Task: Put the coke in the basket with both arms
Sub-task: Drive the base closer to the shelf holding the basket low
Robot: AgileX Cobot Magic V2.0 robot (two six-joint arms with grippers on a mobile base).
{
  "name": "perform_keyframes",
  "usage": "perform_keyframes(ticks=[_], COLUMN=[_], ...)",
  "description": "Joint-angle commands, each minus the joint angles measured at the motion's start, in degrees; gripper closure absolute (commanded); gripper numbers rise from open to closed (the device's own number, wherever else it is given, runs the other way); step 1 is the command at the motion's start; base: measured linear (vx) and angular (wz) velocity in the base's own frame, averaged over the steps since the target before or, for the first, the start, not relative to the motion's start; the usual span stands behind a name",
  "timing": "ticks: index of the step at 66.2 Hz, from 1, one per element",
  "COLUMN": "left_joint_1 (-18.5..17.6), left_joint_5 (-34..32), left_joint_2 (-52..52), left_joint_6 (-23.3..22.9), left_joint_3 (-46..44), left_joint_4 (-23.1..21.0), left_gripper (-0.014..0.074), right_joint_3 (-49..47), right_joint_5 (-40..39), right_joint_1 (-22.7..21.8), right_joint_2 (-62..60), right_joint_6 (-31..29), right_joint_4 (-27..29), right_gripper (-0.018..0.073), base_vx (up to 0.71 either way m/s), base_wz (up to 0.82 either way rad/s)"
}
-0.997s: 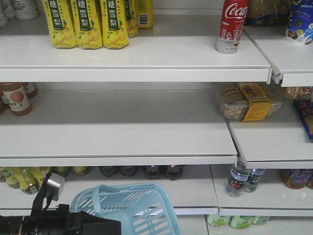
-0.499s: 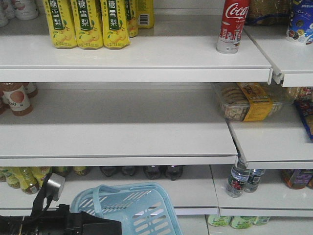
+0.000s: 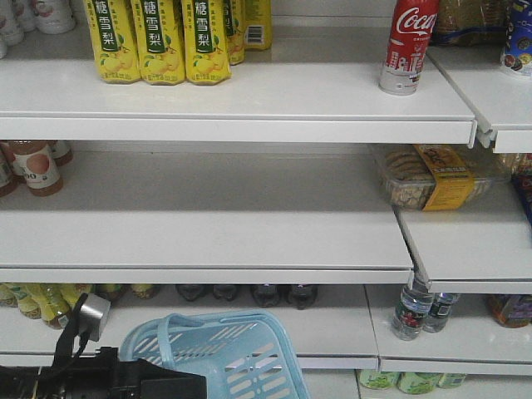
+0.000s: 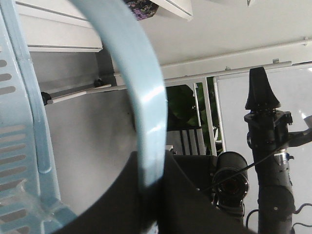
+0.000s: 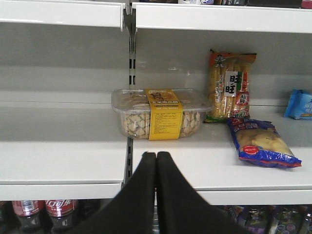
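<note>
The coke [image 3: 411, 46], red with white script and a grey lower band, stands upright on the top shelf at the right in the front view. Low in that view hangs the light blue basket [image 3: 229, 353], with my black left arm [image 3: 125, 384] at its left side. In the left wrist view my left gripper [image 4: 153, 183] is shut on the basket's hoop handle [image 4: 146, 97]. My right gripper [image 5: 156, 156] is shut with nothing between its fingers. It faces the middle shelf, and the coke is out of its view.
Yellow pear-drink bottles [image 3: 158, 41] stand on the top shelf at the left. A clear biscuit box with a yellow band [image 5: 158, 113] and snack packs [image 5: 263, 141] lie on the middle shelf. Dark bottles [image 3: 249, 293] line the lower shelf.
The shelves and the coke have shifted a little to the right in the front view. The basket and left arm keep their place in the frame.
</note>
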Motion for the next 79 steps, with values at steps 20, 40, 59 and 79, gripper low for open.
perform_keyframes(ticks=[20, 40, 59, 79], left_joint_1=[-0.28, -0.28, -0.28, -0.28], left_joint_5=[-14.09, -14.09, -14.09, -14.09], left_joint_2=[-1.84, -1.84, -1.84, -1.84], left_joint_6=[0.45, 0.45, 0.45, 0.45], left_joint_3=[-0.59, -0.59, -0.59, -0.59], left_joint_4=[-2.24, -2.24, -2.24, -2.24], left_gripper=[0.0603, 0.0603, 0.0603, 0.0603], right_joint_3=[0.87, 0.87, 0.87, 0.87], right_joint_5=[-4.27, -4.27, -4.27, -4.27], right_joint_1=[-0.06, -0.06, -0.06, -0.06], right_joint_2=[-0.85, -0.85, -0.85, -0.85], right_joint_6=[-0.22, -0.22, -0.22, -0.22], right_joint_4=[-0.44, -0.44, -0.44, -0.44], right_gripper=[0.0568, 0.0568, 0.0568, 0.0568], base_vx=[0.01, 0.02, 0.03, 0.04], base_wz=[0.01, 0.02, 0.01, 0.01])
